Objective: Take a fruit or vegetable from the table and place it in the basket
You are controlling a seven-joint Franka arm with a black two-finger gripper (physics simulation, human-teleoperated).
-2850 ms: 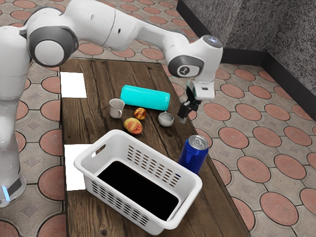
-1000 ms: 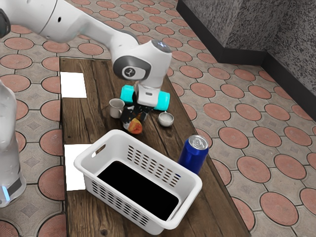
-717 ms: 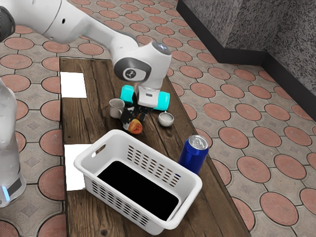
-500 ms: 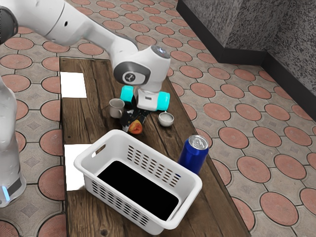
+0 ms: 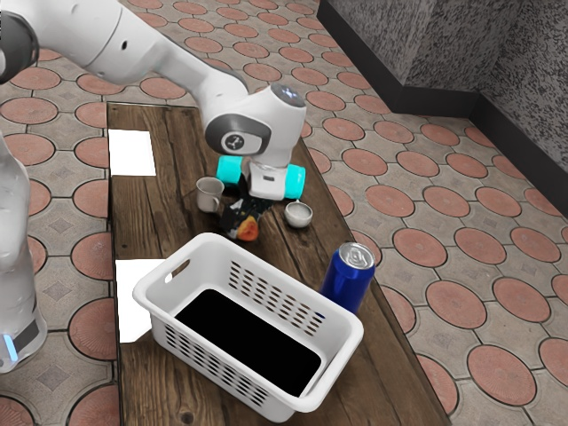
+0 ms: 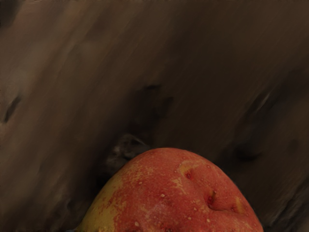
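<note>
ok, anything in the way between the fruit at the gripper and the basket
Nothing visible stands between the fruit and the basket. The basket's own raised side is the one thing to clear, so the fruit likely needs lifting over it. The can is beside the basket, probably off the path.

Floor: you get moderate, fairly even light across the tiles (image 5: 417,209).
Arm: its white shell (image 5: 160,44) reads bright to you, with soft gray shading on the curves.
White patches: the upper (image 5: 131,153) and lower (image 5: 133,302) are blown out to flat white.
Basket: pale walls (image 5: 206,266), but you lose the bottom (image 5: 248,342) in solid black.
Can: your small highlights sit on its metal lid (image 5: 358,256).
Wrist view: dim and brown; your wood grain (image 6: 58,87) is smeared and blurred, with murky shadow near the fruit (image 6: 169,193), whose speckled skin reads clearer.
Light source: you can't tell its direction.
</note>
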